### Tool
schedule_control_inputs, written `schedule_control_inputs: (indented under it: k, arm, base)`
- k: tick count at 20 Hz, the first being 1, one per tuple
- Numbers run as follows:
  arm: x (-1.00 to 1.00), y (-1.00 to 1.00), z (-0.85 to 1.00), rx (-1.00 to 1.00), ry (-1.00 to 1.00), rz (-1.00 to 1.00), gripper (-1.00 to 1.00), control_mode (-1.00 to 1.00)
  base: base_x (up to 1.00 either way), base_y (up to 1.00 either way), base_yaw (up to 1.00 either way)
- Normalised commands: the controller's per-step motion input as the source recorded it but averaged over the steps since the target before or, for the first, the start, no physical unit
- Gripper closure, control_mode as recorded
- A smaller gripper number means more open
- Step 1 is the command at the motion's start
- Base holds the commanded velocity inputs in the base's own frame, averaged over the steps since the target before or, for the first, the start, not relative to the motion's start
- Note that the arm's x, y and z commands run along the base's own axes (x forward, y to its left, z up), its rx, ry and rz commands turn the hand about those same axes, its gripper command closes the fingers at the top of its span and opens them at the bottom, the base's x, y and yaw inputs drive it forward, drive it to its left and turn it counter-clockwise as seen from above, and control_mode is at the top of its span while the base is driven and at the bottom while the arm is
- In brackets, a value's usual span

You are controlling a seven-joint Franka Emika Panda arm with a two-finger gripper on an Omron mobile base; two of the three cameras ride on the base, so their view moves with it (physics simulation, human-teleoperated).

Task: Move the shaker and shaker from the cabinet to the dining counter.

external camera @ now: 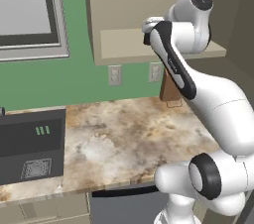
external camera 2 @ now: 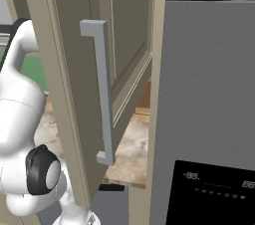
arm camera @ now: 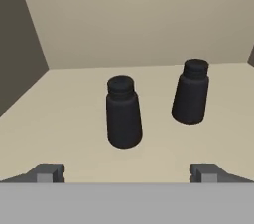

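- My claw (arm camera: 127, 172) is released, tips spread wide and grasping nothing, aimed into the cabinet (external camera: 124, 0) just short of both shakers.
- The near shaker (arm camera: 123, 113) stands upright on the shelf (arm camera: 74, 119), about centred between my tips; the far shaker (arm camera: 191, 91) stands beside it, apart, further back.
- I judge this the reach for the first pick: I must push forward until my tips straddle the near shaker, then clench without nudging its neighbour.

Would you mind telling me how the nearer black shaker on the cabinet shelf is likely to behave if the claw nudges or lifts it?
The nearer shaker looks rigid and small, so probably light. Standing upright and tall for its base, it may tip if nudged high. Its round body would likely roll then.
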Motion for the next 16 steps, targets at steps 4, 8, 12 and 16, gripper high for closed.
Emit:
schedule_control_inputs:
  k: [4, 8, 12, 16]
  arm:
    - [0.19, 0.13, 0.0, -0.01, 0.0, 0.0, -1.0, -1.0]
    - [0.21, 0.06, 0.0, 0.0, 0.0, 0.0, -1.0, -1.0]
    - [0.18, 0.03, 0.0, 0.0, 0.0, 0.0, -1.0, -1.0]
    - [0.19, 0.0, 0.0, 0.0, 0.0, 0.0, -1.0, -1.0]
  base:
    - [0.0, 0.0, 0.0]
    - [0.0, 0.0, 0.0]
    - [0.0, 0.0, 0.0]
    - [0.0, 0.0, 0.0]
